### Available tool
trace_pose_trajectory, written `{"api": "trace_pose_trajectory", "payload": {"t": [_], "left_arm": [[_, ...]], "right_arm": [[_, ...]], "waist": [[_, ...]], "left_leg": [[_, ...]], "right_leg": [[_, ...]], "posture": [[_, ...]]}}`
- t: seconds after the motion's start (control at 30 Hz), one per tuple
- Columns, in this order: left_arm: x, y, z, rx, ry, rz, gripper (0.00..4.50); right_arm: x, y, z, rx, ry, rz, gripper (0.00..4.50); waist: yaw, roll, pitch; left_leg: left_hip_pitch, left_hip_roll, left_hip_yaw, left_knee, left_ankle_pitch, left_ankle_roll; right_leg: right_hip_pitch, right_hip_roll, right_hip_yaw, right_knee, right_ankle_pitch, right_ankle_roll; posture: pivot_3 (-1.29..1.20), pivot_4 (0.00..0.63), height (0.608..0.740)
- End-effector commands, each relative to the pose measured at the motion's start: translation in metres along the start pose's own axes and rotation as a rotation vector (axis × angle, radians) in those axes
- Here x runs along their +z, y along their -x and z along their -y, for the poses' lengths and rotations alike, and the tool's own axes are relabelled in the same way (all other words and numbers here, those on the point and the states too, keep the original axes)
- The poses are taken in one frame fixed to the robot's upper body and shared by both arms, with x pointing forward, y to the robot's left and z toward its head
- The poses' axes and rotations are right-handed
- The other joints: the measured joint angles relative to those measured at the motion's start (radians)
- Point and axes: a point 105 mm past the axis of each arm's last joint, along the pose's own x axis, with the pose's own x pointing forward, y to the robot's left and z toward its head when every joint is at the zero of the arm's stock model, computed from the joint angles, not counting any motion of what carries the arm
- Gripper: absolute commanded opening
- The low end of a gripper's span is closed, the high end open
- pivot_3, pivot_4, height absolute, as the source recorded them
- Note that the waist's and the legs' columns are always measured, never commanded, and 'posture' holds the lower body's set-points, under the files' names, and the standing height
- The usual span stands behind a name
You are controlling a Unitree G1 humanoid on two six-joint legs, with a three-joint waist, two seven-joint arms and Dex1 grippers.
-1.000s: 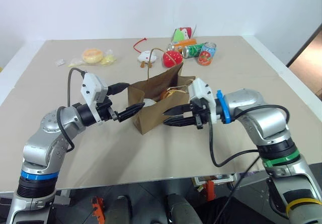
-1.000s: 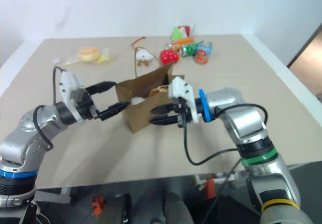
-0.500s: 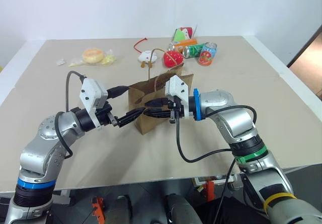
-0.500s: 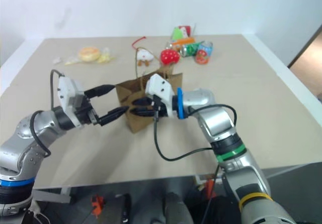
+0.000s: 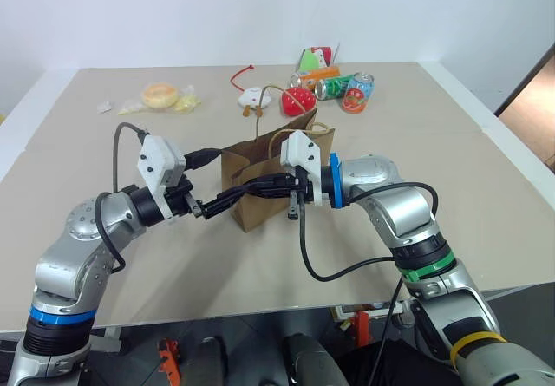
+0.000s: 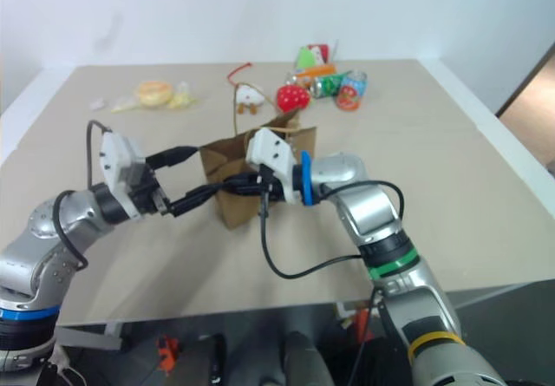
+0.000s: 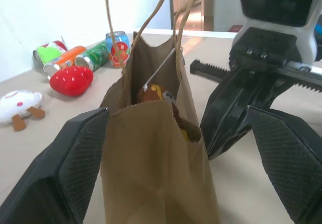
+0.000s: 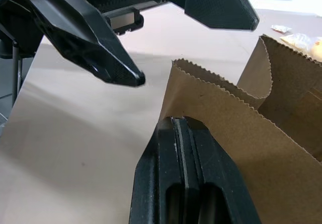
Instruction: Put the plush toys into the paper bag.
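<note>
Swung in across the front of the paper bag [image 5: 264, 182] since a second ago, right gripper [image 8: 183, 128] with fingers pressed flat together, tips outside the bag below the serrated top edge. Left gripper [image 7: 176, 148] spread wide, straddling the bag's end. Reddish-brown plush toy [image 7: 153, 94] down inside the upright bag on the table [image 5: 130, 256].

1. The two head views look forward and down over the whole table [image 5: 104, 230] from above and behind the arms; both take in the paper bag [image 5: 260, 197] at mid-frame.
2. The left wrist view sits close, level with the bag's mouth, facing the cans [image 7: 95, 55].
3. The right wrist view looks closely along the bag's serrated rim toward the left gripper [image 8: 166, 43].
</note>
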Motion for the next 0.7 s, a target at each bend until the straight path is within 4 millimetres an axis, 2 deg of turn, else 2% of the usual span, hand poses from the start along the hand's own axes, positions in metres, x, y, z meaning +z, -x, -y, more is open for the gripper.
{"api": "trace_pose_trajectory", "payload": {"t": [0.03,0.17,0.33,0.7], "left_arm": [[0.003,-0.009,-0.013,0.051,-0.025,0.027,4.5],[0.001,-0.017,-0.013,0.036,0.049,0.052,4.5],[-0.002,-0.021,-0.008,0.007,0.043,0.042,4.5],[-0.003,-0.025,-0.02,0.002,-0.116,0.037,4.5]], "right_arm": [[0.008,-0.001,0.001,-0.004,0.057,0.008,0.1],[0.007,-0.001,0.001,-0.013,0.064,0.005,0.1],[0.007,0.001,0.002,-0.028,0.068,0.0,0.1],[0.005,0.003,0.003,-0.039,0.073,-0.009,0.1]], "waist": [[0.0,0.0,0.0],[0.001,0.0,0.0],[0.0,0.0,0.0],[0.001,0.0,0.0]], "left_leg": [[0.0,0.0,0.0,0.0,0.0,0.0],[0.0,0.0,0.0,0.0,0.0,0.0],[0.0,0.0,0.0,-0.001,0.0,0.0],[0.0,0.0,0.0,0.0,0.0,0.0]], "right_leg": [[0.0,0.0,0.0,0.0,0.0,0.0],[0.0,0.0,0.0,0.0,0.0,0.0],[0.0,0.0,0.0,0.0,0.0,0.0],[0.0,0.0,0.0,0.0,0.0,0.0]], "posture": [[0.0,0.15,0.74],[0.0,0.15,0.74],[0.0,0.15,0.74],[0.0,0.15,0.74]]}}
